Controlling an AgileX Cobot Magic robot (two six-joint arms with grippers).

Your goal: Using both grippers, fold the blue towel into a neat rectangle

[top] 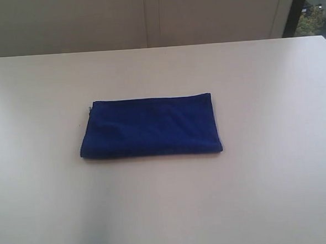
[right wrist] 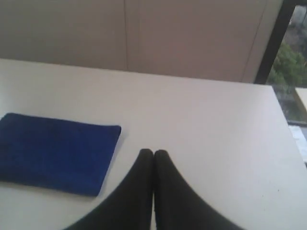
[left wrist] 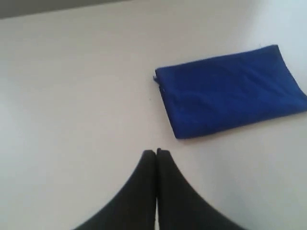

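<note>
Royal-blue cloth, the blue towel [top: 150, 127], lies folded into a flat, wide rectangle just left of the centre of the exterior frame, with its long edges running across the picture. Its upper edge is straight, its lower right corner juts out slightly, and shallow creases cross the top layer. A tiny pale speck shows at the upper left corner, too small to identify. The towel rests on a pale, off-white bench [top: 267, 204], which fills the lower three quarters of the frame.

In the left wrist view the left gripper [left wrist: 156, 152] shows its two black jaws pressed together at the tips, with nothing between them. It hangs over bare bench, apart from the towel's nearer short edge. In the right wrist view the right gripper [right wrist: 153, 152] likewise has its jaws closed on nothing, and the towel's other short end lies near it without touching.

Beyond the bench's far edge, along the top of the exterior frame, stand beige wall panels [top: 145, 18]. A dark-framed window [top: 316, 10] with greenery behind it occupies the upper right corner.
</note>
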